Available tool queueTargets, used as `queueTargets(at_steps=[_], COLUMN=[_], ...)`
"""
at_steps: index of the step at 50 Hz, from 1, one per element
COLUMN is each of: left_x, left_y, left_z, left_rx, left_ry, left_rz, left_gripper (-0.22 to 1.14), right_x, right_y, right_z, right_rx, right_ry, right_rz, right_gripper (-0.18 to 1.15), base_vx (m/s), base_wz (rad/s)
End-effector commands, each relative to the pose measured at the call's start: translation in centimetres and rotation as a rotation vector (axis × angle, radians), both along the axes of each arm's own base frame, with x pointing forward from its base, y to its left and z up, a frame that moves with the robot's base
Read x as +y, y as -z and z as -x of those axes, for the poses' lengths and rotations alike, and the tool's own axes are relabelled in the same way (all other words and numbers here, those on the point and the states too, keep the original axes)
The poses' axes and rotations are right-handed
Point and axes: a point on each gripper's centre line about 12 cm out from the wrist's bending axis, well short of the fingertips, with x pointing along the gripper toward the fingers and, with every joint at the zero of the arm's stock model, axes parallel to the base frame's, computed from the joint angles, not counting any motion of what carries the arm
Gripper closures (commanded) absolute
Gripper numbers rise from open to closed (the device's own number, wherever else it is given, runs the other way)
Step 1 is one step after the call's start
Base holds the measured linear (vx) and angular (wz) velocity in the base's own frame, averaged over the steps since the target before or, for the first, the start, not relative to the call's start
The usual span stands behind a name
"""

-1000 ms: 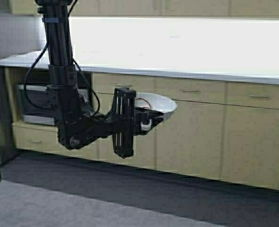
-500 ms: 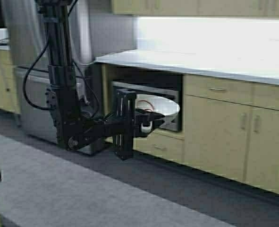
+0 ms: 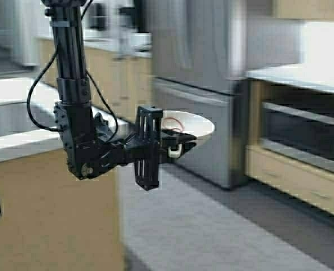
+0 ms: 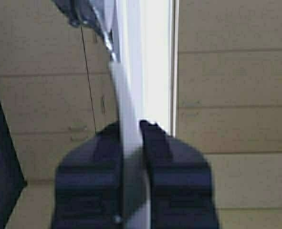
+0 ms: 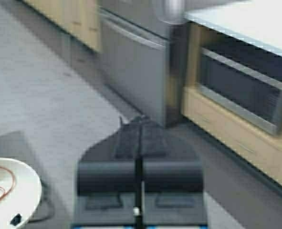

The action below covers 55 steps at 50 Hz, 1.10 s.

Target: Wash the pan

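Observation:
The small white pan (image 3: pixel 190 125), with a red squiggle inside, hangs in the air in front of me, level and facing up. My left gripper (image 3: pixel 175 144) is shut on its near side and holds it at mid height. In the left wrist view the pan's white edge (image 4: pixel 125 95) runs between the two dark fingers (image 4: pixel 160 143). The pan also shows in the right wrist view (image 5: pixel 9 191). My right gripper (image 5: pixel 140 120) is shut and empty, held high at the right, above the floor.
A counter with a wooden side (image 3: pixel 25 169) stands close at my left. A steel fridge (image 3: pixel 200 84) is ahead, with a built-in oven (image 3: pixel 302 132) under a counter to its right. Grey floor (image 3: pixel 223 237) lies open ahead and to the right.
The robot has moved: the scene has swept to the right, the long cabinet run giving way to the fridge and a near counter. The left gripper still holds the pan in the same pose.

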Motion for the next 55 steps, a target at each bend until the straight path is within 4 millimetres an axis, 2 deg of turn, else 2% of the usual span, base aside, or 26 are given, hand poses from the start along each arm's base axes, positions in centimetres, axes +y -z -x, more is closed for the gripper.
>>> queueTargets(at_steps=[1, 27, 42, 55], left_x=[-0.7, -0.2, -0.3, 1.0], left_y=[-2.3, -2.3, -2.9, -3.0], left_z=[-0.5, -0.4, -0.6, -2.3], left_rx=[-0.076, -0.067, -0.075, -0.082], left_ry=[0.008, 0.001, 0.001, -0.034], left_rz=[0.034, 0.035, 0.051, 0.048], left_gripper=[0.90, 0.90, 0.90, 0.90], right_x=[0.0, 0.0, 0.0, 0.0], right_y=[-1.1, -0.9, -0.9, -0.7], right_z=[-0.3, -0.3, -0.4, -0.5], right_rx=[-0.032, -0.026, -0.023, -0.011], right_ry=[-0.002, -0.002, -0.001, -0.002], right_rz=[-0.001, 0.001, 0.004, 0.004], right_gripper=[0.90, 0.90, 0.90, 0.90], base_vx=[0.09, 0.09, 0.09, 0.07], base_wz=[0.64, 0.50, 0.45, 0.39])
